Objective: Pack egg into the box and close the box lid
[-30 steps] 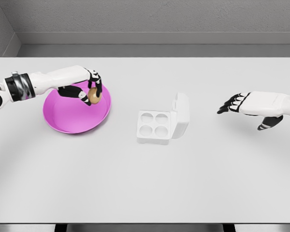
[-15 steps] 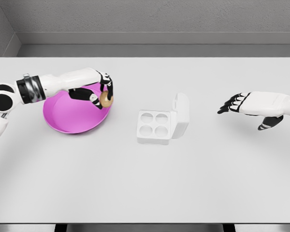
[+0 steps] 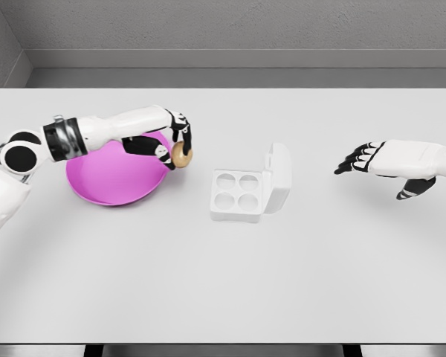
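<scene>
My left hand is shut on a tan egg, held just past the right rim of the pink plate and left of the box. The white egg box sits at the table's middle with its four round cups bare and its lid standing open on the right side. My right hand hovers well to the right of the box, fingers spread and holding nothing.
The white table stretches wide in front of the box and the plate. A grey wall runs along the table's far edge.
My left hand has carried the egg to the right, from over the pink plate to just beyond its right rim, closer to the box. The right hand has not moved.
</scene>
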